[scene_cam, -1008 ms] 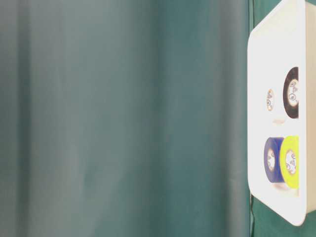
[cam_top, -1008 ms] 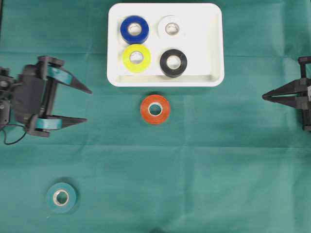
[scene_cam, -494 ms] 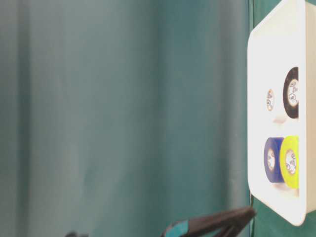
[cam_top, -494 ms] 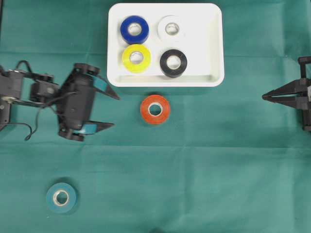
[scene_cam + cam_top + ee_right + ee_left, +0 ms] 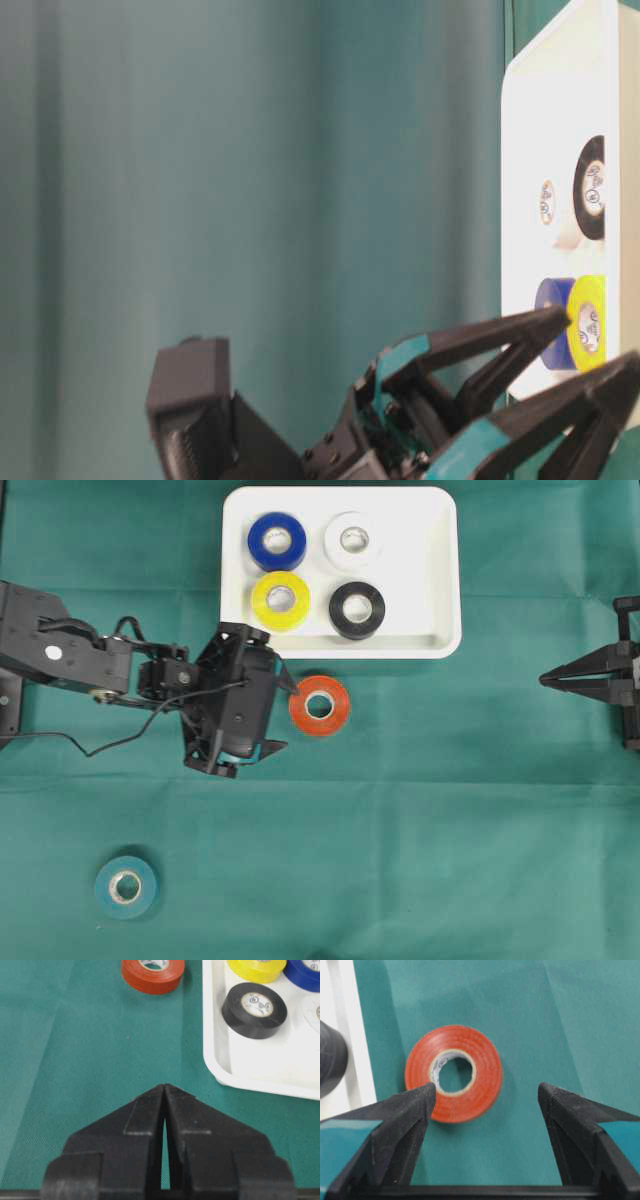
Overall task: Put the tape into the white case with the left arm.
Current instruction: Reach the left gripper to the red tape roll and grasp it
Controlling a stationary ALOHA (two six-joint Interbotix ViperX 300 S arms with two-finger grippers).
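Now — my left gripper [image 5: 284, 715] just beside the red tape [image 5: 320, 705], fingers spread wide, nothing between them.
Red tape lies flat on the green cloth [image 5: 450, 810], just below the white case [image 5: 440, 580] — four rolls already inside. My right gripper [image 5: 545, 679] sits well apart, fingers pressed together.

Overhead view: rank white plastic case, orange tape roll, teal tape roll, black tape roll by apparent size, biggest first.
1. White rectangular plastic case, by far the largest.
2. Orange tape roll and teal tape roll: look alike, not ranked.
3. Black tape roll, looks slightly smaller, though the margin is thin.
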